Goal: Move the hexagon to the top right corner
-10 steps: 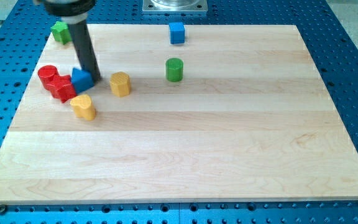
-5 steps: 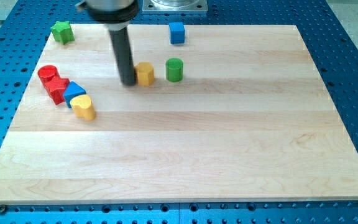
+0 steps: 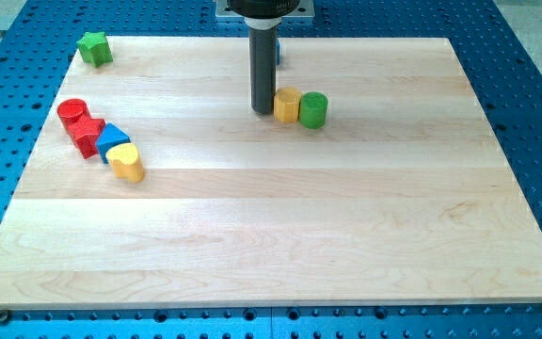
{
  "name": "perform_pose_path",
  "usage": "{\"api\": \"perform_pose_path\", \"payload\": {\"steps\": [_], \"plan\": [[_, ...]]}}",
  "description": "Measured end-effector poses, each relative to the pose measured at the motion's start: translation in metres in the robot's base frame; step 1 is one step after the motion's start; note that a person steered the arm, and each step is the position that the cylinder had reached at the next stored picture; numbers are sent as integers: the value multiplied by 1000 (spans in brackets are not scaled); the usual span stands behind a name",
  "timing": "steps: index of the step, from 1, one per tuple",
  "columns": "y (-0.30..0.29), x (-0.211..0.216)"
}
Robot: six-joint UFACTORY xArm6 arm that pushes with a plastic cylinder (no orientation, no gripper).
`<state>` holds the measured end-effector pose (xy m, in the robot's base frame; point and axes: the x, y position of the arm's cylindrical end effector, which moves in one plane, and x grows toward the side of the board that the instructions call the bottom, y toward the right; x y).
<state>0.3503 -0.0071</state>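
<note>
The yellow hexagon block (image 3: 287, 104) sits on the wooden board (image 3: 346, 217), above its middle. My tip (image 3: 263, 110) touches the hexagon's left side. A green cylinder (image 3: 313, 109) touches the hexagon's right side. The rod (image 3: 263, 66) rises straight up from the tip and hides most of a blue block (image 3: 278, 54) behind it near the view's top.
At the view's left a red cylinder (image 3: 71, 112), a red block (image 3: 87, 135), a blue block (image 3: 112, 137) and a yellow heart-shaped block (image 3: 126, 162) cluster together. A green star-like block (image 3: 93, 47) lies in the top left corner.
My tip moved right, pushing the yellow hexagon right until it met the green cylinder, and both shifted right. The rod now covers the blue block at the top.
</note>
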Motion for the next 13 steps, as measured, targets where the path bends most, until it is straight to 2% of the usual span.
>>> {"api": "perform_pose_path", "payload": {"steps": [1, 2, 3, 4, 6, 7, 8, 9, 11, 13], "plan": [[-10, 2], [-27, 38], [3, 32], [50, -16], [156, -74], [187, -84], [187, -60], [196, -61], [237, -89], [246, -94]]}}
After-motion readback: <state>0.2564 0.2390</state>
